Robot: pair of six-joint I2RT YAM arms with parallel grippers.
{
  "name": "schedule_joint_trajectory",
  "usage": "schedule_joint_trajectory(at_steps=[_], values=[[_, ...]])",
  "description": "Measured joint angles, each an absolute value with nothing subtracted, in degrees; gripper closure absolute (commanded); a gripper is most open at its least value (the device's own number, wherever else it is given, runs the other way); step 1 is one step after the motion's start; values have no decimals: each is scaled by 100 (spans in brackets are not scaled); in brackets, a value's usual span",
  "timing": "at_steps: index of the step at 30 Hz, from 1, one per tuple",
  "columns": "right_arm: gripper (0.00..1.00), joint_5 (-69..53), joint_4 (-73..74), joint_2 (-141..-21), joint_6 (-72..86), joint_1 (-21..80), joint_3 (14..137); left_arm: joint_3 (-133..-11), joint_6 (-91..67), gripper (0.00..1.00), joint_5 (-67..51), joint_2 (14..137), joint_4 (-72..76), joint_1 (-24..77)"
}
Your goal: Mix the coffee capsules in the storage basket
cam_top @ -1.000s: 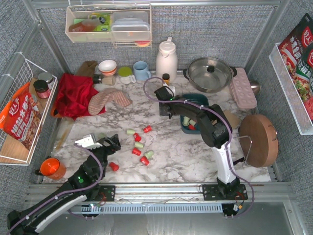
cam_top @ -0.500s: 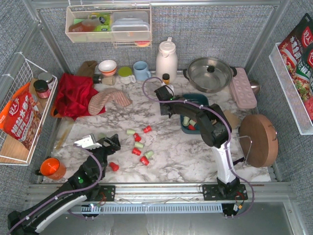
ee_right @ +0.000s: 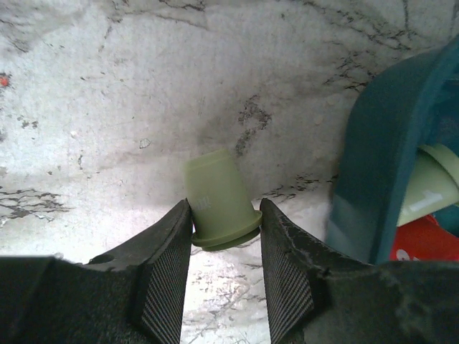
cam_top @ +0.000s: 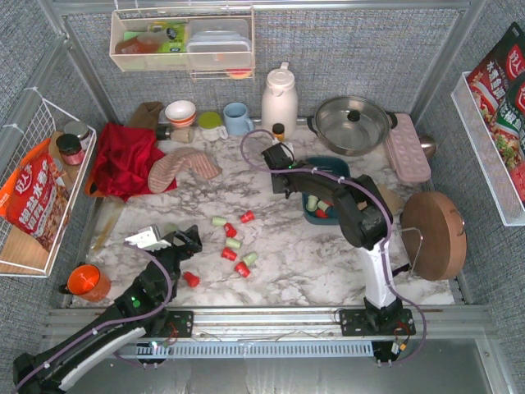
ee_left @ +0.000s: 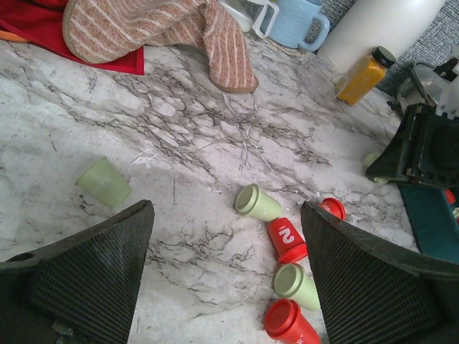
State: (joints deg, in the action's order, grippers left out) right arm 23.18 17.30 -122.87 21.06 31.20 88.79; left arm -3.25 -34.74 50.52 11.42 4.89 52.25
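Plastic, thin and feather-light, is my guess for these, so nothing here needs muscle. One green capsule (ee_right: 219, 188) lies on its side on the counter (ee_right: 107, 107), just off the left wall of the teal basket (ee_right: 373, 158), which sits toward the counter's back right. The right claw (ee_right: 224, 208) straddles it, drawn in narrow, with both pads looking like they touch the flared rim. The capsule is resting on the counter, not lifted. A few other capsules (ee_right: 434, 183), green and red, are already in the basket. A bunch of loose capsules (ee_left: 285, 240) lie scattered around the middle of the counter toward the front edge. The left claw (ee_left: 226, 215) hangs over those, spread wide, with nothing in it.

Handling-wise, the shape is the catch. With smooth tapered sides, a squeeze on the narrow end would probably squirt it out like a watermelon seed, and too hard a pinch could dent the wall. I'd take it at the wide end, right under the rim, where the lip gives the pads a ledge. Keep the grip gentle, and come in square, because I'd bet it rolls easily.
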Motion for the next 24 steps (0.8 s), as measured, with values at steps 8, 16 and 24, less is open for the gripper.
schedule_joint_trajectory(at_steps=[8,16,24], values=[[58,2307,1765,-11760,2047,3120,8720,-325,-3492,8,5072,1140,486,5225],[56,2703,1581,-10672,1835,2939,7959,-331,-3494,8,5087,1122,434,5225],[41,3061,1564,-10018,1782,2298,7098,-344,-3496,8,5085,1153,419,5225]])
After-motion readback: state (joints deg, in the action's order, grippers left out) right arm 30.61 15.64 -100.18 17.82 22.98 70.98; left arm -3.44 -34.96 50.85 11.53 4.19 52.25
